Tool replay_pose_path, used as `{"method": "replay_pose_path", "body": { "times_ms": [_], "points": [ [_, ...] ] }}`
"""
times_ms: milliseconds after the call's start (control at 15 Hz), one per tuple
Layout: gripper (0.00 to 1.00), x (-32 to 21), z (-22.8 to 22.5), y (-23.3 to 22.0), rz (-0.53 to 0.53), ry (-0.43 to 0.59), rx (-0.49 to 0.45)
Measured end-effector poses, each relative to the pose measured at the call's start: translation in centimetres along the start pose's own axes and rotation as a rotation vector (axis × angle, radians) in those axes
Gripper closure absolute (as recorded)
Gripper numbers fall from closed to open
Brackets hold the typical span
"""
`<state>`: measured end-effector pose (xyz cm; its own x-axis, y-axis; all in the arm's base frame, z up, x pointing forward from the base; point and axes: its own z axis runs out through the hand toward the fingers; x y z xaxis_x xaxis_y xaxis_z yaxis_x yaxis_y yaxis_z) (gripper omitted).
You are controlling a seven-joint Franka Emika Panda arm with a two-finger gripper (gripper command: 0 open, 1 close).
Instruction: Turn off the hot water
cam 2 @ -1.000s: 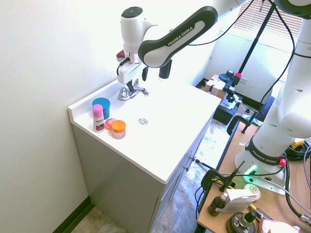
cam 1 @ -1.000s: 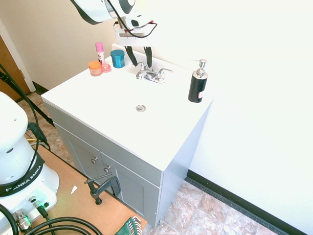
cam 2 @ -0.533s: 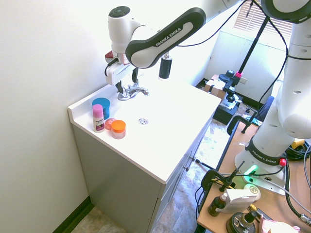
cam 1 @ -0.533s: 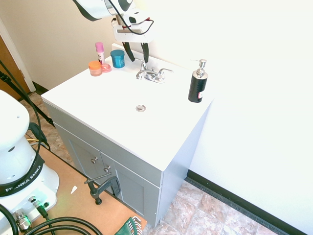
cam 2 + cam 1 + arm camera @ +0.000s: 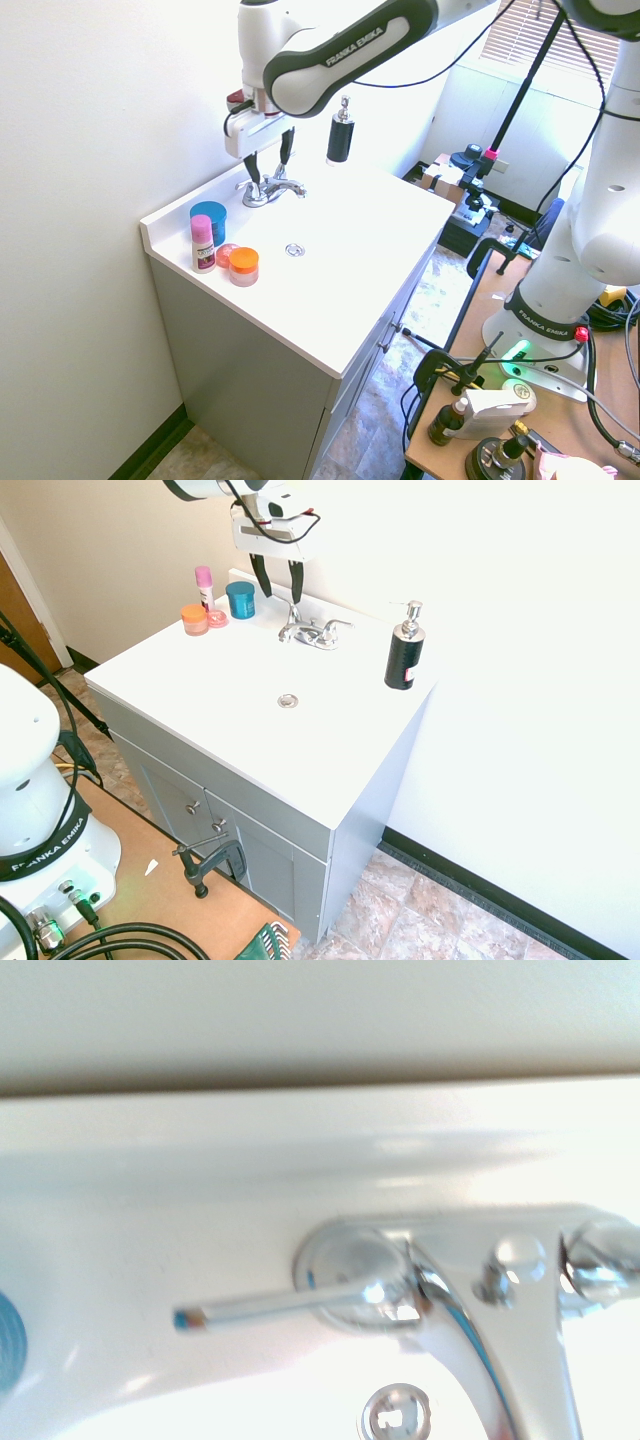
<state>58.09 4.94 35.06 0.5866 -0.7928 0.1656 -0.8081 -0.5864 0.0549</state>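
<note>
The low chrome tap [image 5: 312,633] stands at the back of the white vanity top [image 5: 230,680]. Its left-hand lever, the hot water handle [image 5: 288,633], points toward the blue jar [image 5: 240,599]. In the wrist view this handle [image 5: 285,1305] lies level, running out sideways from its round hub beside the spout [image 5: 480,1345]. My gripper [image 5: 280,592] hangs open a short way above the handle, touching nothing. From the other side, the gripper [image 5: 268,168] hovers just over the tap [image 5: 270,190], with the hot water handle [image 5: 249,194] below its fingers.
A black soap dispenser [image 5: 404,652] stands right of the tap. A pink-capped bottle [image 5: 204,585], an orange-lidded jar [image 5: 194,618] and a small pink pot [image 5: 217,618] sit left of it by the blue jar. The drain [image 5: 288,700] lies mid-basin, and the wall rises right behind.
The gripper has risen from down at the tap's left handle to a short way above it, staying open. The tap and the jars have not moved.
</note>
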Motion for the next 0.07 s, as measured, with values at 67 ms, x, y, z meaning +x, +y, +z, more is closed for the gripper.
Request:
{"method": "replay_pose_path", "body": {
  "times_ms": [67],
  "points": [
    [0.0, -0.07, -0.42, 2.14, 0.012, -0.026, 0.0]
  ]
}}
